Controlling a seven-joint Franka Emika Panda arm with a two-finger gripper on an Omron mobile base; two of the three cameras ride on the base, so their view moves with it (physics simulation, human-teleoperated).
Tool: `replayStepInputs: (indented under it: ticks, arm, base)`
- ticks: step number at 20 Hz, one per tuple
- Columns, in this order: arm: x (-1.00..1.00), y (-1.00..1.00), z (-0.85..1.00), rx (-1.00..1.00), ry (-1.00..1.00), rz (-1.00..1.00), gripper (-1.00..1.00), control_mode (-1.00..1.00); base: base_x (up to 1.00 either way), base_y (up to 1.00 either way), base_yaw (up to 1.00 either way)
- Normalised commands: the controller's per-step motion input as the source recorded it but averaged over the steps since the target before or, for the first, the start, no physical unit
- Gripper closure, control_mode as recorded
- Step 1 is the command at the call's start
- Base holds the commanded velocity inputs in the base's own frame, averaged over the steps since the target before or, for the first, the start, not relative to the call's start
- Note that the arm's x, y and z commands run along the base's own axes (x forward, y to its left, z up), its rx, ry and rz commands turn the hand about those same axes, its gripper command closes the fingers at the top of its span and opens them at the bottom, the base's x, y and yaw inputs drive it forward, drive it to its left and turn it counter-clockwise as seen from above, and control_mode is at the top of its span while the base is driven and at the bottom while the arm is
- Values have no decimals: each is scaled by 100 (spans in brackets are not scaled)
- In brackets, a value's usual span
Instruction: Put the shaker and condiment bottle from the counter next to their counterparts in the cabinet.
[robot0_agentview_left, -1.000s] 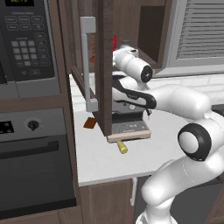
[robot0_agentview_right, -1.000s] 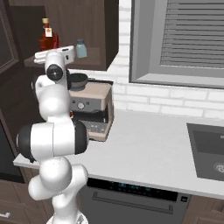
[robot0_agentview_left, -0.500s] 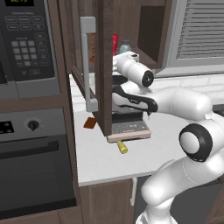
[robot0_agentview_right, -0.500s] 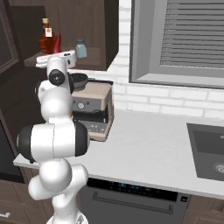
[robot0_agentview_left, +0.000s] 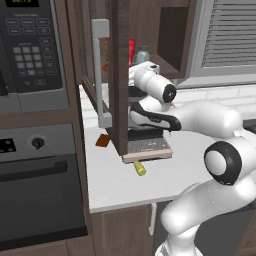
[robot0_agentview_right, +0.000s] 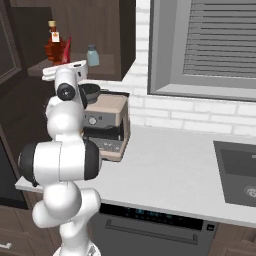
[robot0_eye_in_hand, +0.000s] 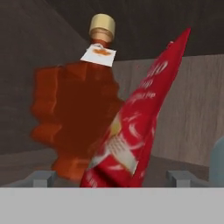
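The red condiment bottle (robot0_eye_in_hand: 131, 122) stands tilted on the cabinet (robot0_agentview_right: 112, 30) shelf, leaning away from the orange-red counterpart bottle (robot0_eye_in_hand: 76, 113) right beside it. My gripper (robot0_eye_in_hand: 110, 177) is open, and its fingertips (robot0_eye_in_hand: 41, 177) stand well clear on either side of the red bottle's base. The pale blue-grey shaker (robot0_eye_in_hand: 217, 162) sits at the right edge of the hand view. From the right base view the condiment bottle (robot0_agentview_right: 66, 50) leans between the orange-red bottle (robot0_agentview_right: 53, 42) and the pale shaker (robot0_agentview_right: 92, 55). The yellow shaker (robot0_agentview_left: 139, 168) lies on its side on the counter (robot0_agentview_left: 115, 187).
The open cabinet door (robot0_agentview_left: 120, 75) with its grey bar handle (robot0_agentview_left: 101, 75) hangs left of my arm. A coffee machine (robot0_agentview_left: 147, 145) stands under the cabinet, with a small brown object (robot0_agentview_left: 103, 140) beside it. Microwave (robot0_agentview_left: 30, 50) and oven (robot0_agentview_left: 40, 190) are left; a sink (robot0_agentview_right: 237, 170) lies far right.
The jaws have opened wide and let go of the red condiment bottle on the shelf. The bottle now leans to one side.
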Motion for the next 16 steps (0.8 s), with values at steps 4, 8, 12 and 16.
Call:
replayStepInputs:
  ticks: [4,8,12,16]
  arm:
    - [-26,0,-3,0,-5,-1,-100,-100]
    - [-60,0,0,0,-14,-2,-100,-100]
    - [-75,0,0,0,-17,-2,-100,-100]
    - [-82,1,-1,-1,-18,0,-100,-100]
  base:
    - [0,0,0]
    - [0,0,0]
    - [0,0,0]
    - [0,0,0]
